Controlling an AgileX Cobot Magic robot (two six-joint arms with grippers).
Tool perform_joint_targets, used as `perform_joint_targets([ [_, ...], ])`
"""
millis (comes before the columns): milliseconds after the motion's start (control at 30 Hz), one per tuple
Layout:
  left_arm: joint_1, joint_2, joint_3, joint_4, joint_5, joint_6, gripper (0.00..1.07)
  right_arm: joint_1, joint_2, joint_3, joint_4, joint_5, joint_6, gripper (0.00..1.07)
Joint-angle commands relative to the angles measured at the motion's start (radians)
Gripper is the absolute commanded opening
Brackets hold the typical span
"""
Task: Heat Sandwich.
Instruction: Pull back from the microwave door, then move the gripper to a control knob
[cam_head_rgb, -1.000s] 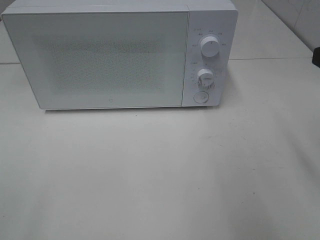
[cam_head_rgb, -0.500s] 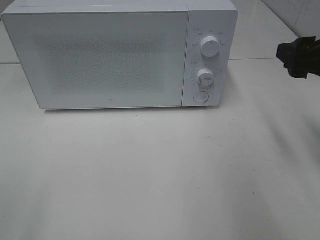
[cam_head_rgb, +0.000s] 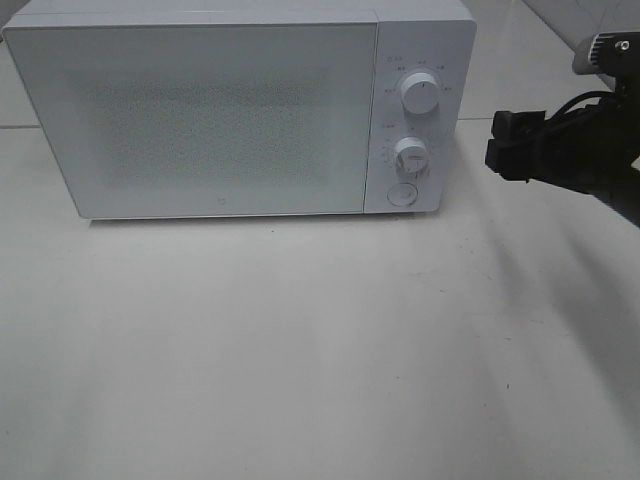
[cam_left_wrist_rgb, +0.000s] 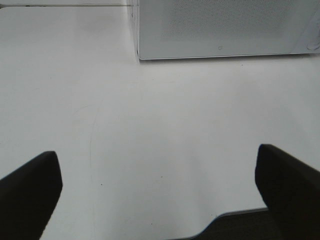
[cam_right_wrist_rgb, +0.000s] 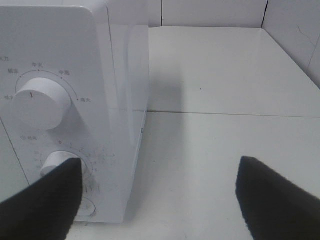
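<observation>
Our right gripper (cam_head_rgb: 503, 142) hangs just off the right side of the white box-shaped microwave oven (cam_head_rgb: 200, 110). Its black fingers are spread with nothing between them, and their tips point toward the oven's control panel without touching it. We judge it is held at this height because the panel carries everything it could need. There is a white upper dial (cam_head_rgb: 420, 92), a white lower dial (cam_head_rgb: 411, 155) and a round white button (cam_head_rgb: 402, 194) beneath them. In the right wrist view one finger overlaps the lower dial, but the high camera shows a clear gap between gripper and oven.

Our left gripper (cam_left_wrist_rgb: 157, 165) is also spread wide and empty. It is held low over the pale glossy tabletop (cam_head_rgb: 300, 350), well back from the oven's front left corner. It seems to be kept out of the way, leaving room in front of the door.

We cannot find the sandwich in any view. No plate or bread shows on the table in front of the oven or beside it. The frosted door is shut and we cannot see through it. The sandwich may be inside or beyond the cameras' reach, and we cannot tell which. So we can only place the right gripper relative to the oven's controls, not the food.
</observation>
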Motion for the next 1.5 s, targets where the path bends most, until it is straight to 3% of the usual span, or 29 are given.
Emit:
perform_joint_targets([
  [33,0.001,-0.023,0.001,-0.008,-0.012,0.002,0.98,0.058,0.059,0.001,0.049,-0.106,-0.002,0.76],
  [367,0.001,-0.023,0.001,-0.008,-0.012,0.002,0.98,0.205,0.209,-0.001,0.135,-0.313,0.030,0.76],
  [467,0.001,-0.023,0.001,-0.008,-0.012,0.002,0.98,0.261,0.262,-0.032,0.208,-0.345,0.031,0.76],
  [600,0.001,-0.023,0.001,-0.008,-0.012,0.002,0.98,0.293,0.312,-0.077,0.210,-0.360,0.031,0.76],
  [1500,0.001,-0.023,0.001,-0.008,-0.012,0.002,0.98,0.282,0.568,-0.358,0.272,-0.331,0.045,0.76],
])
